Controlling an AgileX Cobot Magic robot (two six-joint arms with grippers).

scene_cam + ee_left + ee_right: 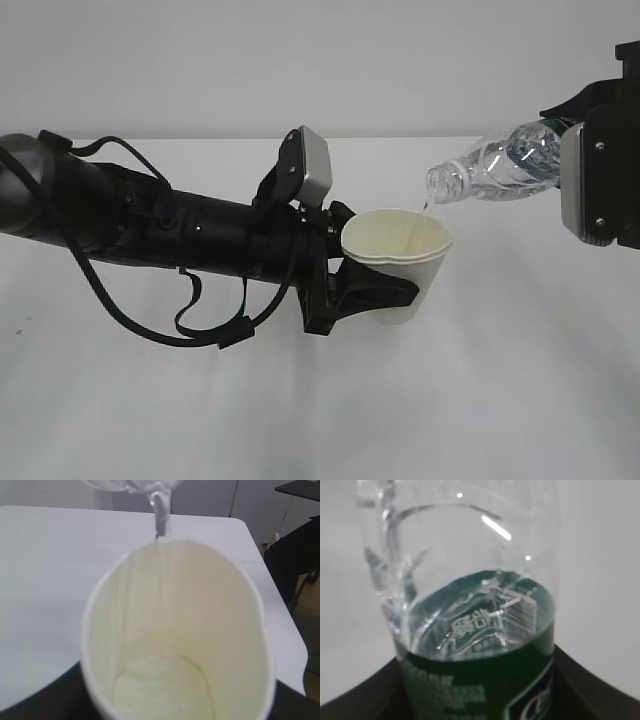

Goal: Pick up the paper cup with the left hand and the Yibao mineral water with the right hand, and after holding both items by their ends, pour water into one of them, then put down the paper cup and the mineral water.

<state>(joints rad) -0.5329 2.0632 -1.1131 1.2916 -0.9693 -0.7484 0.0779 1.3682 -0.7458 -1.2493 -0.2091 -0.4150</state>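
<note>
Tools clamp both items: left tool (375,290) grips paper cup (400,262), right tool (600,180) grips tilted Yibao mineral water (495,168).

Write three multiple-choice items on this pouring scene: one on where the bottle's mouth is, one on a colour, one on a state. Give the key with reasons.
1. Where is the mouth of the Yibao mineral water relative to the paper cup?
A. Above the cup's rim, toward its right side
B. Pushed down inside the cup
C. Below the cup's base

2. What colour is the bottle's label band?
A. Red
B. Dark green
C. Yellow

3. What state is the bottle in?
A. Standing upright on the table
B. Lying flat on the table
C. Tilted mouth-down, a thin stream of water running out

Key:
1 A: the exterior view shows the mouth just above the rim, to its right.
2 B: the right wrist view shows a dark green band with white print.
3 C: the right tool holds it tipped while the left tool holds the cup under the stream.
</note>
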